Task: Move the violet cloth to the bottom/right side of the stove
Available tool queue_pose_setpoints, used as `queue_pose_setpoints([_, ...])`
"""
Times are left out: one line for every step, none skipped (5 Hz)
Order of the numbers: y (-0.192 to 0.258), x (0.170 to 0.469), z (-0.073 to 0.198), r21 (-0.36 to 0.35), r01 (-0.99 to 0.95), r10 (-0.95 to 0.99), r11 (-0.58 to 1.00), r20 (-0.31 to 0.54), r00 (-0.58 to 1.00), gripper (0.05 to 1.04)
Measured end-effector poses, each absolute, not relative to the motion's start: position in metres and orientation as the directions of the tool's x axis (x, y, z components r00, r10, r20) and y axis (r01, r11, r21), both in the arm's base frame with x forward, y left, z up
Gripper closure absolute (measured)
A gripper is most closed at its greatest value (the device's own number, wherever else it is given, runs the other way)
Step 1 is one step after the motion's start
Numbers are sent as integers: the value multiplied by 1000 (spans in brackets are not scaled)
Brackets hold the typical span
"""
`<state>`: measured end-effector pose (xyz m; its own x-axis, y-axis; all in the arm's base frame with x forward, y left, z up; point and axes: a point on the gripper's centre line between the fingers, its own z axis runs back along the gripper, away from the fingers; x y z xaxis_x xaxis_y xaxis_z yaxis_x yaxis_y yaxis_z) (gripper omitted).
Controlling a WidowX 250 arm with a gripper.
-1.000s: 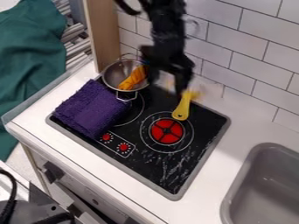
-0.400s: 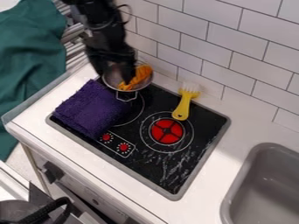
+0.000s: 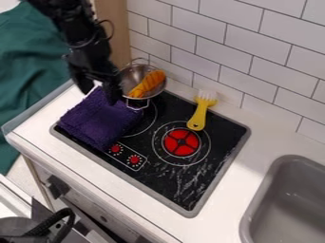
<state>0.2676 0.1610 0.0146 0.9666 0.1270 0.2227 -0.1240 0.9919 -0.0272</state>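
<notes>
Gripper (image 3: 99, 97) left of the scene's centre, hanging from the arm (image 3: 82, 33) over the far part of the cloth (image 3: 98, 119). Jaws spread, with a visible gap between the two fingers; nothing pinched. Right finger overlaps the cloth in view; contact cannot be told.

Cloth: violet, rough-textured, lying roughly flat on the left part of the stove (image 3: 162, 182). It covers part of the left burner ring (image 3: 154, 124). Stove rim along the cloth's far-left side is hidden. Cloth is well apart from the near-right end of the stove.

Pot (image 3: 130, 76): metal, open, at the far-left corner of the stove, just beyond the cloth. One wire handle on its far side, one on its near side, the latter beside the cloth. Inside, an orange item (image 3: 148, 83) leans with its upper end toward the far right.

Brush (image 3: 198, 117): yellow handle toward the near side, pale bristles toward the far side. It lies across the far rim of the stove, its near end beside the ring around the red burner (image 3: 181, 142).

Two red knobs (image 3: 134, 160) on the near-left part of the stove, just right of the cloth's near end. Pale streaks on the black surface, near right of the red burner.

Stove set in a white counter (image 3: 260, 137). Grey sink (image 3: 279, 190) at right; tiled wall (image 3: 260, 52) on the far side; green fabric (image 3: 32, 61) at far left.
</notes>
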Motion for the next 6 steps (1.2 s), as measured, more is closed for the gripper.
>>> queue_pose_setpoints([161, 260, 10, -19, -126, 127, 992, 199, 972, 81])
queue_pose_setpoints([166, 256, -11, -14, -105, 106, 994, 127, 986, 81])
queue_pose_setpoints([168, 259, -29, -32, -80, 83, 996, 90, 992, 81])
queue_pose_setpoints([168, 266, -31, -31, -78, 81, 996, 94, 992, 81])
queue_pose_setpoints([165, 270, -32, -30, -77, 80, 997, 96, 992, 81])
queue_pose_setpoints([163, 271, -32, -30, -69, 72, 997, 96, 993, 81])
